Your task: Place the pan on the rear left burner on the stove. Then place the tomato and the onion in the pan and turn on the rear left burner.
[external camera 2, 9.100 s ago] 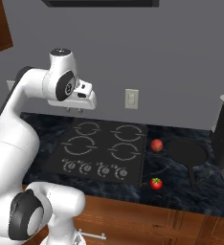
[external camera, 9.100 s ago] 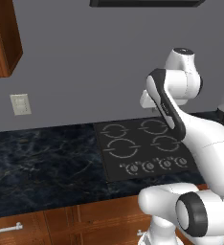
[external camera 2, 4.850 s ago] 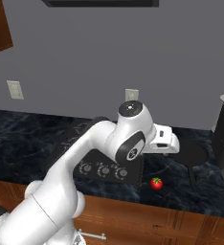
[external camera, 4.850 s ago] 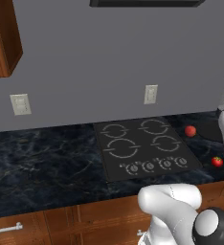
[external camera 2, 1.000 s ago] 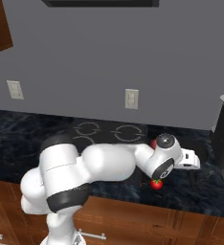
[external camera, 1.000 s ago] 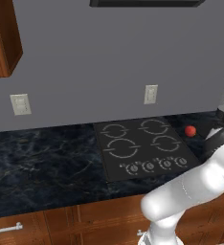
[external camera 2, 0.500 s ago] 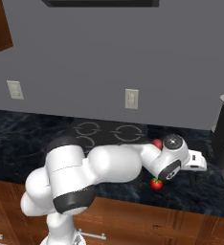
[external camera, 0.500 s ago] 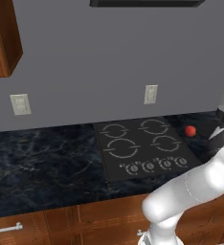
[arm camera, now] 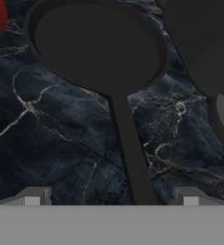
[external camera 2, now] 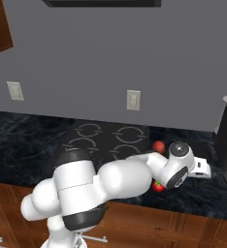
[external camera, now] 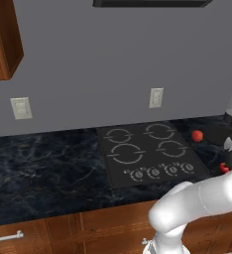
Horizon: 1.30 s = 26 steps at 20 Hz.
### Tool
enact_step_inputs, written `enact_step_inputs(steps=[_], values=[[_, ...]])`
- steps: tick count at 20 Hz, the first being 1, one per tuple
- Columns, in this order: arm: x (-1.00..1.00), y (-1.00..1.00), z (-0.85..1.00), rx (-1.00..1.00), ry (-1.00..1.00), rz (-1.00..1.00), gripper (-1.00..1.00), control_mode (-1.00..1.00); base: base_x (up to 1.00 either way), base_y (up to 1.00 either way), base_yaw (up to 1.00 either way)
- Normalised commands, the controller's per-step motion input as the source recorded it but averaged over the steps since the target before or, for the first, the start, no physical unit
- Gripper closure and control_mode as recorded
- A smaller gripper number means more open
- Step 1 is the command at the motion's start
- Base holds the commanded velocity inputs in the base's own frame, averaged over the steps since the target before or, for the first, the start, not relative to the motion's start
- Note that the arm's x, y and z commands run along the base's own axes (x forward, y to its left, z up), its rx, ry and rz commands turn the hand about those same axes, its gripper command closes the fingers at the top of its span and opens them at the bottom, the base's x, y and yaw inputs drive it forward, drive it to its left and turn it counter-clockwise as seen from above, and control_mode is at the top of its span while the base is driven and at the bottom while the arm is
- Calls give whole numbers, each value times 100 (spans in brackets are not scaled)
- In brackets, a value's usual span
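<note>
Pan (arm camera: 97,45) sits on the counter (external camera: 43,168) toward its right end, right of the stove (external camera: 147,154), handle (arm camera: 128,153) pointing back at the claw (arm camera: 111,198). Claw is wide open, empty, with the handle running up between the two tips. To do this well: drop straight down, keep the handle centred, close near the pan end so it doesn't swing, lift level before carrying left to the rear left burner (external camera: 119,135). Mind the onion (external camera: 197,135) near the pan rim and the tomato (external camera 2: 157,186) at the front edge. Room: dark marbled counter, black glass stove with front knobs, grey wall with outlets, wood cabinets.
</note>
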Motion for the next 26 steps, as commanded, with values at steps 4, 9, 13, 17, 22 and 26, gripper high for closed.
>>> enact_step_inputs(steps=[4, 9, 13, 17, 22, 26], values=[[0, 0, -25, 2, 0, 0, -100, -100, 0, 0, 0], [0, 0, -21, 1, 0, 0, -100, -100, 0, 0, 0], [15, 0, -1, 0, 0, 0, -100, -100, 0, 0, 0], [24, -10, 0, 0, 4, 0, -100, -100, 0, 0, 0], [13, -21, 0, 0, 7, 0, -100, -100, 0, 0, 0], [4, -27, -3, 0, 8, 0, -100, -100, 0, 0, 0]])
